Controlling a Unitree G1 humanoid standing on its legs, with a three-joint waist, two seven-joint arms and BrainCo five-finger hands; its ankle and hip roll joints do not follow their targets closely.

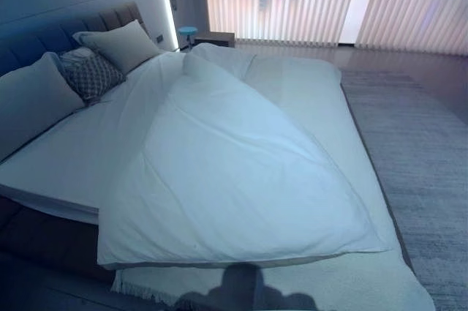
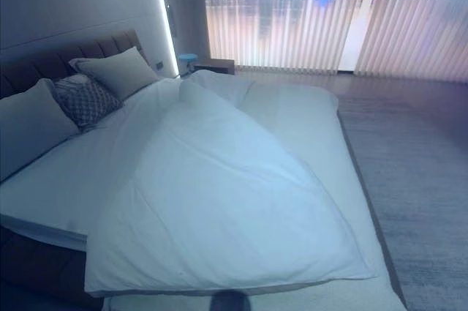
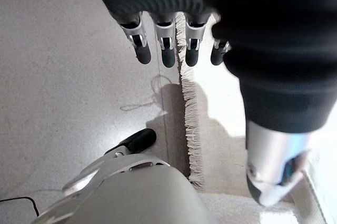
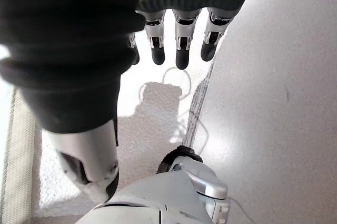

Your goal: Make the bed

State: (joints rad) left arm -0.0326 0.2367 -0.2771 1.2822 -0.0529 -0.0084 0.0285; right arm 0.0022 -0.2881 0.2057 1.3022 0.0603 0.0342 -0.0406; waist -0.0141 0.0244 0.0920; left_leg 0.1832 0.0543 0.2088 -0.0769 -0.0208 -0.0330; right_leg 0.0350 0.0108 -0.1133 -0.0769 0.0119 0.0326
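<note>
Starting at the left, the grey pillows and the patterned cushion are stacked against the headboard, with bare sheet showing beside them. The white duvet is spread across the middle of the bed, but skewed: its long fold line runs diagonally from the far corner by the window blinds down to the near right corner, so the right strip of the mattress is left uncovered. A fringed throw blanket is laid under its near edge at the foot.

The left hand is seen hanging with fingers straight and relaxed, nothing held, right over the throw's fringe and the floor. The right hand is in the same state, loose and empty, above the throw.

So the duvet lies ahead of and below both hands. The near right corner probably needs pulling out, and the right hand looks nearer for that.
</note>
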